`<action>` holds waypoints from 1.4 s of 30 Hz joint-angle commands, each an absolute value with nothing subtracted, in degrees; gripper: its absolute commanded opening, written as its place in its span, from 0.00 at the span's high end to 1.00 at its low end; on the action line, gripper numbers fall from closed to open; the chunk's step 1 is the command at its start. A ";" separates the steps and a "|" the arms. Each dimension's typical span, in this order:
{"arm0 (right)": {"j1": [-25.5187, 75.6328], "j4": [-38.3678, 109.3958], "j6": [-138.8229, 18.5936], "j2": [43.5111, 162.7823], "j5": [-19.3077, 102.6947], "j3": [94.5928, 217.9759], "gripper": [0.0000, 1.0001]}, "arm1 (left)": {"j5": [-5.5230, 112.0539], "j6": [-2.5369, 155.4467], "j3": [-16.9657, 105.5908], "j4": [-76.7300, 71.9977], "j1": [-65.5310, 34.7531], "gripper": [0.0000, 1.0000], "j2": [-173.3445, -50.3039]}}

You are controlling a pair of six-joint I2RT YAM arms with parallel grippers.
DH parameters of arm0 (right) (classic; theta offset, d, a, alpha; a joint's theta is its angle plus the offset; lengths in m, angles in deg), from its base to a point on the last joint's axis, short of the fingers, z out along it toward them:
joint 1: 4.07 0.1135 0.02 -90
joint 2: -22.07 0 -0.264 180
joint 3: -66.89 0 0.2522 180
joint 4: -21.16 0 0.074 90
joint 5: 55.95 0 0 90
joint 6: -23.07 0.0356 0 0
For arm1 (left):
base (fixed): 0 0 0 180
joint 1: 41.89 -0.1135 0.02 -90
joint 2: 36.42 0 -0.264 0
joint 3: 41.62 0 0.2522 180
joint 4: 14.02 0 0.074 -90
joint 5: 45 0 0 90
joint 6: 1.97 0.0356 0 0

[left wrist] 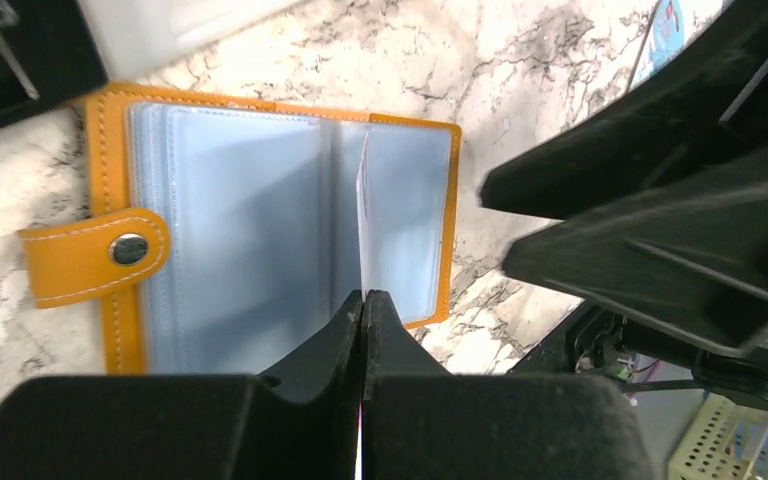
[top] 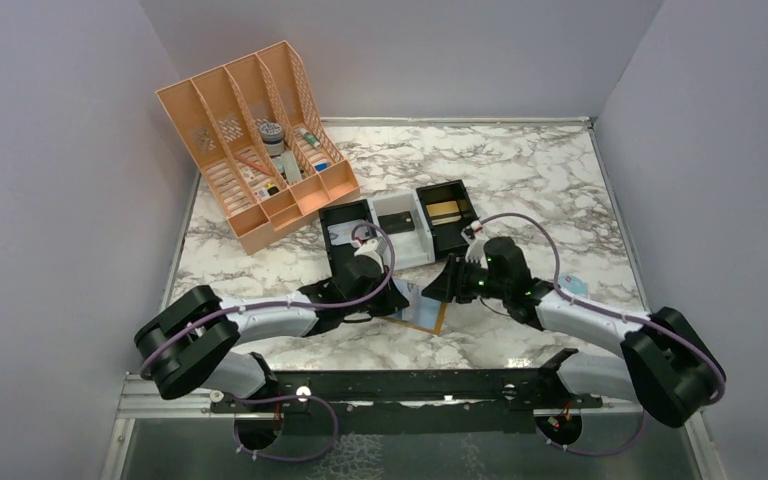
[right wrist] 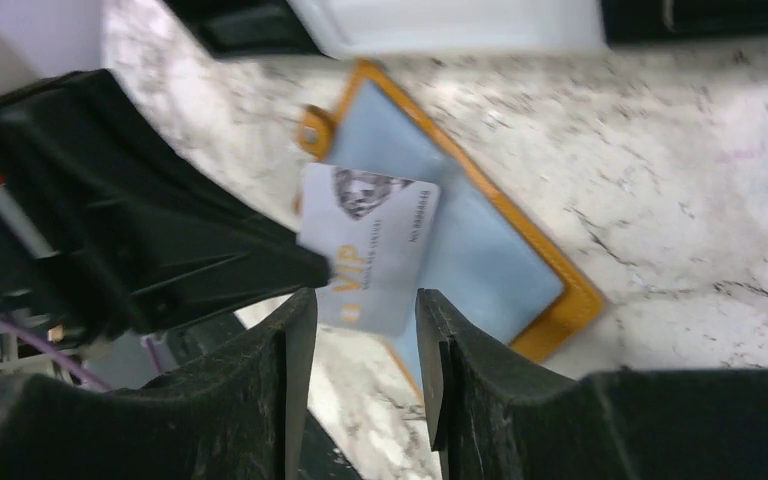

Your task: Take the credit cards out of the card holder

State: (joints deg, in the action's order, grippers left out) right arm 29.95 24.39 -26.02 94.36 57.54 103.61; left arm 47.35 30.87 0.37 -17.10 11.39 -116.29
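The card holder lies open flat on the marble, tan border and snap tab to the left, pale blue panels up. It also shows in the top view and the right wrist view. My left gripper is shut on the edge of a credit card and holds it on edge just above the holder's right half. In the right wrist view this card is pale grey with "VIP" print. My right gripper is open, its fingers short of the card, not touching it.
Two black bins and a white tray stand just beyond the holder. An orange file organizer is at the back left. A clear-blue packet lies to the right. Both grippers crowd over the holder.
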 commanded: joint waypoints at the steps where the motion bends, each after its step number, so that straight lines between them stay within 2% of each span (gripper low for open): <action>1: 29.94 20.41 -25.06 85.58 55.72 102.13 0.57 | 42.28 36.20 1.92 -10.68 11.56 1.00 -111.03; 9: 29.92 23.89 -21.96 77.58 46.40 100.83 0.56 | 43.14 43.29 0.79 -8.48 11.63 1.00 -103.46; 13: 29.86 16.44 -21.40 72.36 46.19 97.01 0.48 | 42.36 48.58 -1.36 -8.12 11.09 1.00 -95.30; 14: 29.86 15.66 -22.16 72.64 47.27 97.33 0.43 | 43.57 49.51 -1.47 -8.36 10.67 1.00 -93.81; 15: 29.86 15.41 -22.67 73.26 48.26 97.95 0.39 | 44.86 50.18 -1.38 -8.39 10.04 1.00 -92.20; 18: 29.86 12.65 -22.24 75.02 51.52 98.47 0.37 | 49.85 51.23 -1.09 -8.48 7.55 1.00 -90.12; 23: 29.83 -4.71 -21.43 79.61 59.20 96.34 0.33 | 62.20 51.45 -4.94 -16.55 -0.56 1.00 -85.44; 27: 29.86 -3.77 -22.68 83.03 64.24 100.27 0.31 | 73.39 48.73 -6.34 -19.92 -10.01 1.00 -84.41; 30: 29.86 1.62 -23.66 87.17 67.92 105.21 0.31 | 79.96 46.66 -6.70 -23.53 -13.51 1.00 -84.40; 35: 29.86 -5.03 -20.80 94.47 78.65 108.16 0.31 | 84.30 42.50 -7.59 -28.78 -14.70 1.00 -84.51; 42: 29.86 -16.23 -15.97 100.33 82.32 108.08 0.34 | 86.22 38.68 -8.10 -33.06 -15.41 1.00 -85.43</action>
State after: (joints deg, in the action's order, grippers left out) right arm 29.93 -7.69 -18.57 98.34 76.51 107.46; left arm 81.80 41.71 -7.76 -27.35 -14.86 -85.15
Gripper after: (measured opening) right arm 0.674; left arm 0.012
